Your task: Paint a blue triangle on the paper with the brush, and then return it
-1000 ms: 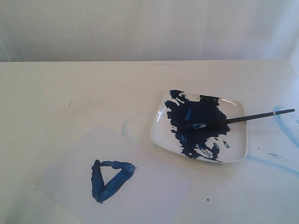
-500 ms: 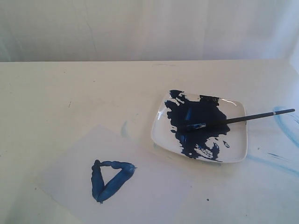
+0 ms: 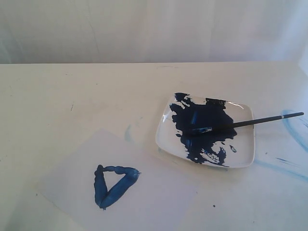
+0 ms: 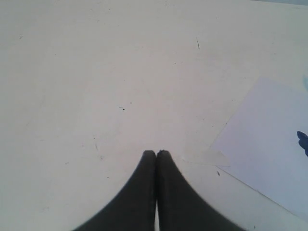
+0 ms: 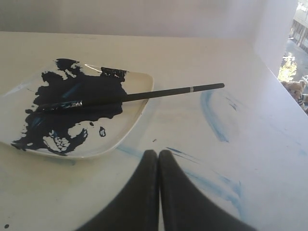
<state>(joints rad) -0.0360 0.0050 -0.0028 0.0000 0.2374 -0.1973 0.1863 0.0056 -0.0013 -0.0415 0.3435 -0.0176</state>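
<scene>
Nothing has moved since the earlier frames: same layout, no arm in the exterior view.

Left to right:
- left pincer (image 4: 156,153): tips pressed together, holding nothing, hanging over bare counter (image 3: 72,96) just off a corner of the paper (image 3: 154,192).
- The paper lies flat at the front left of the counter. The blue triangle (image 3: 120,187) is on it, a closed outline with thick, uneven strokes. I judge the painting done.
- plate (image 3: 240,149) sits right of the paper, with a big paint blotch (image 3: 211,115) across it.
- The brush (image 3: 240,123) rests on the plate, bristles in the blotch, handle sticking out over the right rim. Nothing is touching it, so it looks returned.
- Pale blue smears (image 3: 293,130) on the counter right of the plate.
- right pincer (image 5: 158,153): tips together, empty, near the plate and well clear of the brush handle.

My read: both steps are complete and nothing is left to grasp.
</scene>
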